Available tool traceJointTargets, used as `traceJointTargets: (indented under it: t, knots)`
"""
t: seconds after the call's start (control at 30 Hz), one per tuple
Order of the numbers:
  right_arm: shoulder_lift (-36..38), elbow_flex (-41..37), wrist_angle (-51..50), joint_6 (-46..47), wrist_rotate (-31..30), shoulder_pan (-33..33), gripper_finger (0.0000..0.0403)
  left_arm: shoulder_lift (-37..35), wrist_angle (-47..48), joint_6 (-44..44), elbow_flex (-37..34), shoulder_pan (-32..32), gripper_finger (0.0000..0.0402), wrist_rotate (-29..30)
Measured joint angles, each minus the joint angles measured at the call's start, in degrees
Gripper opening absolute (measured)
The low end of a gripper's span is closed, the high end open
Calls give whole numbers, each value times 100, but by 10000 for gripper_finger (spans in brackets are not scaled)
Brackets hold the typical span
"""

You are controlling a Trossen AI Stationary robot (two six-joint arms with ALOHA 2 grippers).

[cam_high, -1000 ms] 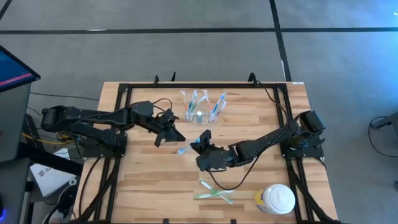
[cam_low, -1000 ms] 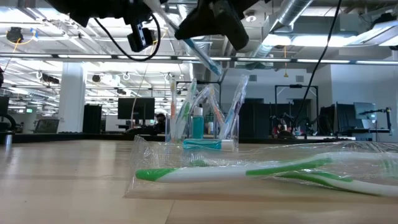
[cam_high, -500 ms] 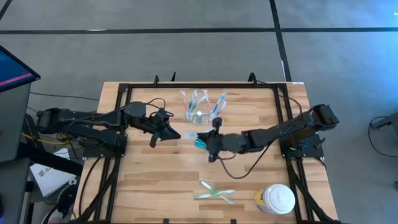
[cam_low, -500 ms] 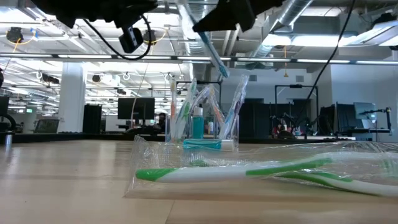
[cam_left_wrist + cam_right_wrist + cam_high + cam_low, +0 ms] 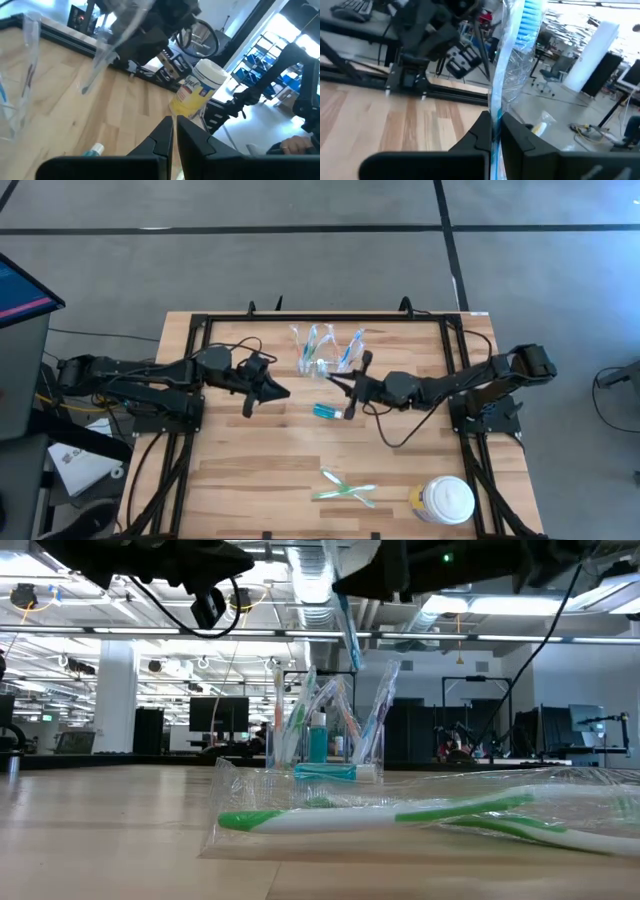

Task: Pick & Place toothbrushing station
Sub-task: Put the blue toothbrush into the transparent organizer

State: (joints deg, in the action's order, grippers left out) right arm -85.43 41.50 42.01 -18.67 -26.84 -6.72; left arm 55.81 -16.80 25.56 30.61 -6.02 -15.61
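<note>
Several brushes already stand in the clear holder near the table's far edge in the high view — that part you may count as done. You see the right gripper just in front of the holder, closed on a wrapped blue toothbrush; the left gripper waits to its left, fingers together and carrying nothing. Two green toothbrushes lie in their wrapper near the front edge, beside a white jar — judged still to be placed.

Low view: the held brush hangs tilted above the holder, not yet inside; the green pair lies flat in the foreground.

Left wrist view: fingers nearly meet, empty; the jar stands beyond.

Right wrist view: fingers pinch the wrapped brush upright.
</note>
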Motion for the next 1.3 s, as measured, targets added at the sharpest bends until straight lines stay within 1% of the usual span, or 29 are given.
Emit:
traceJointTargets:
  t: [0.2,0.33,0.63,0.77,0.9,1.07,1.17,1.3]
  knots:
    - [0,-306,472,506,149,316,8,1,-2,-276,0,0,17,132]
    - [0,-473,833,753,150,445,8,2,-2,-459,0,52,17,352]
    - [-4,-935,1440,1073,144,542,8,2,0,-629,0,52,17,478]
    - [-4,-1109,1500,1321,103,702,8,4,0,-629,0,52,17,659]
    - [-23,-1126,1543,1420,108,793,8,4,0,-629,0,52,17,799]
    - [-184,-1131,1612,1471,130,873,8,4,0,-629,0,52,17,815]
    - [-498,-1136,1864,1559,128,970,8,4,-26,-629,-49,86,17,844]
    - [-1002,-1129,2537,1573,130,1081,8,7,-41,-629,-225,172,17,1032]
